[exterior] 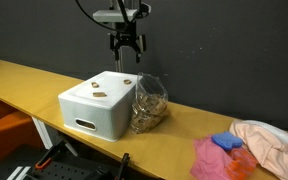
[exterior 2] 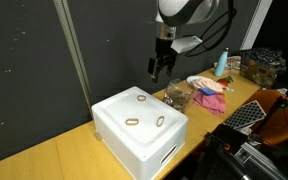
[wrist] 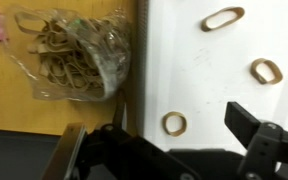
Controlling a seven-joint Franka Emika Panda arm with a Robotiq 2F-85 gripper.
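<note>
the wooden tabletop (exterior: pixel 24 82) carries a white box (exterior: pixel 96 108) that sits close to its long edge, the one away from the dark backdrop. that placing is the main worry: a hard push down or sideways on the box could, i judge, slide it over that edge. a heap of pink cloths (exterior: pixel 224 155) lies well apart, toward one end of the tabletop, and looks out of harm's way. the clear bag (exterior: pixel 149 103), stuffed with tan bands, leans against the side of the box that faces the cloths. it is soft and crinkly, so a finger that snags the plastic would probably drag the whole bag or tip it and spill it. the hand (exterior: pixel 126 47) hangs above the box near its bag side, and the wrist view shows the jaws spread wide with nothing between them. smallest are the three loose bands (wrist: pixel 174 123), lying flat and apart from each other on the box top, one almost under the hand. they are thin against a hard, smooth surface, so the fingers may close over one without getting beneath it, skid it across the top, or flick it down beside the bag.
</note>
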